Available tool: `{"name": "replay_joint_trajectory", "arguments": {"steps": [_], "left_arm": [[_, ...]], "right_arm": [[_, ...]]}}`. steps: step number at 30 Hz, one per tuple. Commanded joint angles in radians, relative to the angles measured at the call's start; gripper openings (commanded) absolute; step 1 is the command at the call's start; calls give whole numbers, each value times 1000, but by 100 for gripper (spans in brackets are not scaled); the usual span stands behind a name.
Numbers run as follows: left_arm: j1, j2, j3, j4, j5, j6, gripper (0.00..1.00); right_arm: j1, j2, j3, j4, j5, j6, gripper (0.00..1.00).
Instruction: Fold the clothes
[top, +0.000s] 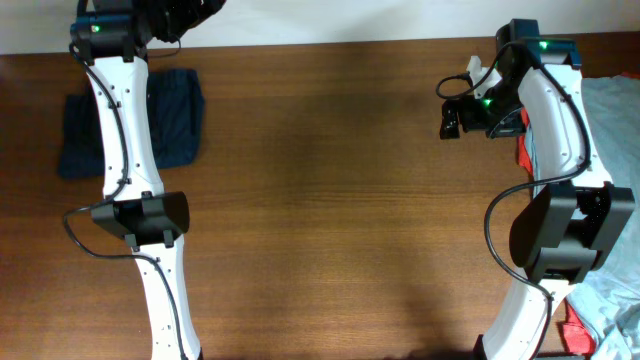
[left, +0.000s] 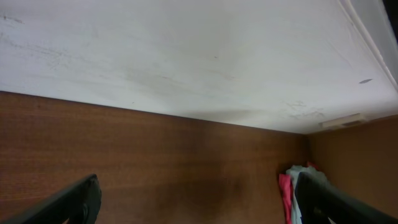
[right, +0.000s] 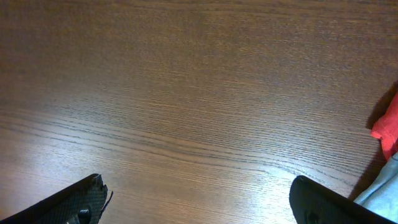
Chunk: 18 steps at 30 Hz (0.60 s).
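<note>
Right pincer hangs over bare counter with its jaws spread wide and nothing between them. Just off to one side, at the very edge of its own camera's view, a corner of a red garment pokes in.

From above, that red piece belongs to a loose heap along the right edge of the counter, mostly a crumpled light grey-blue garment. The heap runs front to back beside the right arm. The pincer points almost straight down at the counter, so the clothes lie beside it rather than beneath. I'd say the coming move turns on that: the right arm is plainly the nearer one, but it has to move across toward the heap before it can pick anything out.

Well apart, across the whole width of wood, the left pincer is also wide open and empty. It sits up at the far edge near the wall, looking along the counter at the distant heap. Beneath the left arm lies a navy garment, flat and squared off, which looks to me already folded. I can't make out a black shirt anywhere.
</note>
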<state>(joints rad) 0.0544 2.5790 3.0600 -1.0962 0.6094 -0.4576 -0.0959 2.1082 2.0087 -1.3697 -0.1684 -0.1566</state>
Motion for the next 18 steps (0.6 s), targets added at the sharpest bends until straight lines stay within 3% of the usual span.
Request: {"name": "replay_joint_trajectory", "arguments": {"steps": [1, 18], "left_arm": [[3, 13, -2, 2, -7, 2, 99], [2, 13, -2, 2, -7, 2, 99]], "right_arm": [[-3, -24, 12, -3, 13, 0, 99], [-3, -27, 12, -3, 13, 0, 99]]}}
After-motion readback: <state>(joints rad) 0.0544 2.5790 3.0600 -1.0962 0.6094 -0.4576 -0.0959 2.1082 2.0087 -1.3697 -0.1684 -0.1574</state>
